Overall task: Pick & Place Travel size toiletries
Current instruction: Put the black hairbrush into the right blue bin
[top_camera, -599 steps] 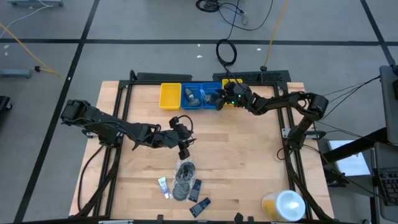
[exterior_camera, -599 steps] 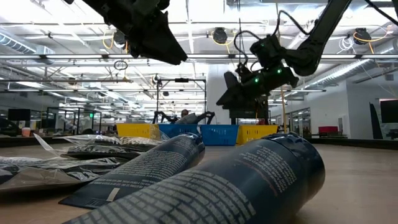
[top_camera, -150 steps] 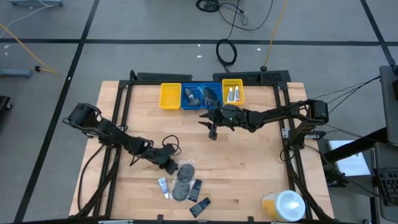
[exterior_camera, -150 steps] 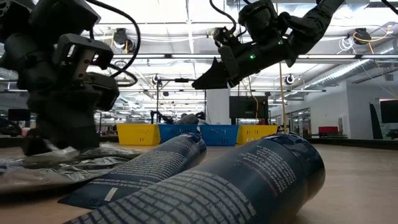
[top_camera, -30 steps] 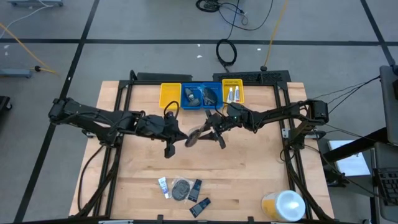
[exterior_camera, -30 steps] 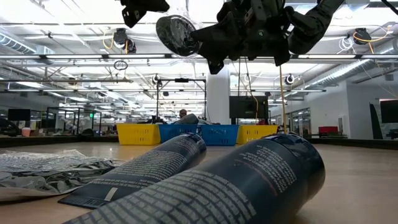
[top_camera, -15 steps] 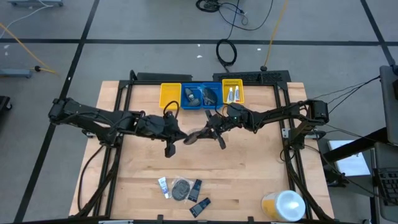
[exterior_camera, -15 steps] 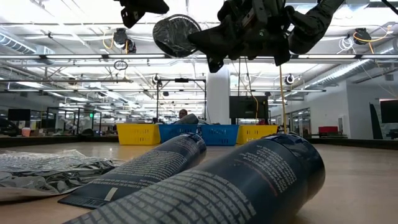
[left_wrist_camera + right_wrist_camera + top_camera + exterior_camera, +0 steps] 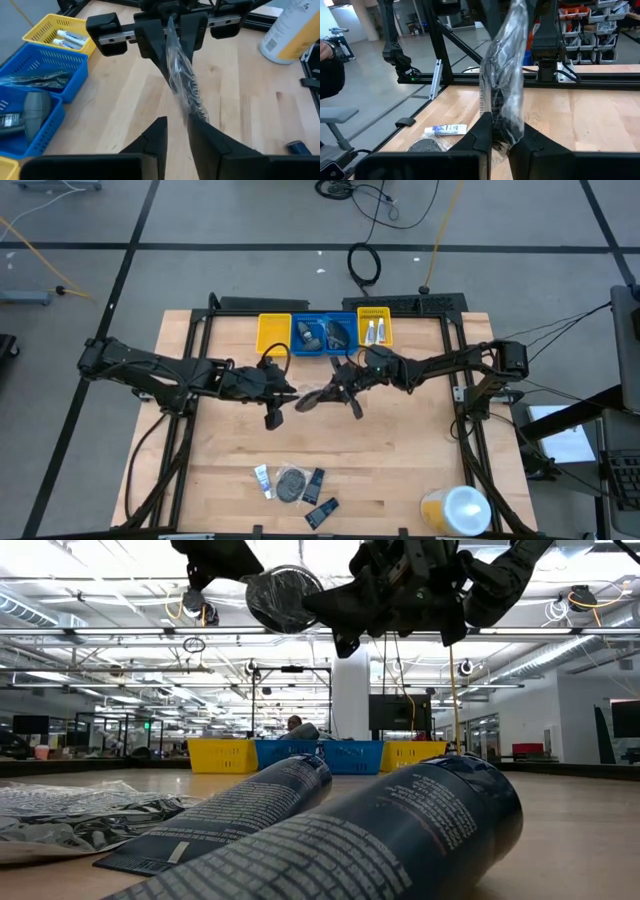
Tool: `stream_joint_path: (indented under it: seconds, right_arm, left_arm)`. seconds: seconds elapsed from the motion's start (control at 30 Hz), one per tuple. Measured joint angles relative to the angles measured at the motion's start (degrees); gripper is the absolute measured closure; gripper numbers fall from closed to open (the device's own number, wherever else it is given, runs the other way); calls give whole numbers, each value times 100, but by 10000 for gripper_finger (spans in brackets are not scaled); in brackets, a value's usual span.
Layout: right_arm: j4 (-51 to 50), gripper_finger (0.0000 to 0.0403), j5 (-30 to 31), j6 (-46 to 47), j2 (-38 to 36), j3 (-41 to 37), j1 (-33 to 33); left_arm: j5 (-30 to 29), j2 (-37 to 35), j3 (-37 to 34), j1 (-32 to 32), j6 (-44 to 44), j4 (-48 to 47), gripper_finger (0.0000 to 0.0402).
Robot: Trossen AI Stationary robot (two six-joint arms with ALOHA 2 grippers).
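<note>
A clear-wrapped round black piece [image 9: 308,400] is handed over just before the blue bin [image 9: 322,335]: the right tool [image 9: 325,393] is clamped on it, the left tool [image 9: 288,397] parted narrowly. Next, carriage to a bin is likely called for.

High view: overhead, straight down on tabletop [image 9: 400,450]. Low view: tabletop level, facing bins. Wrist views face each other, sharing the bagged item [image 9: 182,82].

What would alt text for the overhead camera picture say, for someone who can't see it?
Seen from above, two dark robot arms meet over the middle of a wooden table, the right gripper clamped on a clear plastic packet and the left gripper at its other end. Yellow and blue bins line the far edge.
</note>
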Motion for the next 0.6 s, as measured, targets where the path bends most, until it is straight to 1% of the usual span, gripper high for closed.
stream_joint_path:
  seconds: [0.07,0.17,0.3,0.4,0.6]
  right_arm:
    - [-7,381,2,9,-3,1,-35]
    - [-208,381,22,-5,-127,-1,-76]
    - [-523,381,50,-15,-322,-1,-162]
    - [-873,381,338,-166,-562,1,-257]
    - [-1841,381,1226,-319,-1011,-1,-525]
  left_arm:
    - [-49,-2,0,4,68,-45,314]
    - [-274,-62,-2,3,175,-237,305]
    - [-613,-156,-4,34,59,-525,294]
    - [-733,-255,-4,35,-49,-715,287]
    - [-731,-295,-4,35,-328,-771,282]
